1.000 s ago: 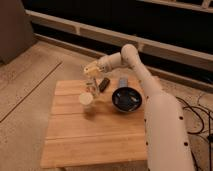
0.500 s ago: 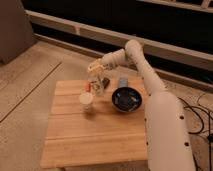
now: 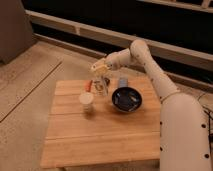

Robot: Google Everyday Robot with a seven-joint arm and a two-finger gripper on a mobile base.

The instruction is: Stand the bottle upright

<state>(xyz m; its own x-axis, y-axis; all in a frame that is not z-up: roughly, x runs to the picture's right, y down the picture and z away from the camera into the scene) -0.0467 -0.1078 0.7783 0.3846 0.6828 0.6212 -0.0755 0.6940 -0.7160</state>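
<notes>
Since a second ago, gripper (image 3: 100, 68) shifts slightly right and up, bottle (image 3: 101, 86) hanging near-upright beneath, close to the cup (image 3: 87, 101). Grip state: cannot tell. Best now: lower straight, seat base flat, release only once steady

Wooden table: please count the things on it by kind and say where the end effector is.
On the wooden slatted table:
Slim whitish plastic bottle: 1
Short round white cup: 1
Dark round bowl: 1
Small orange-red object: 1
Small bluish object: 1
Total: 5
The end effector is directly above the bottle.
</notes>
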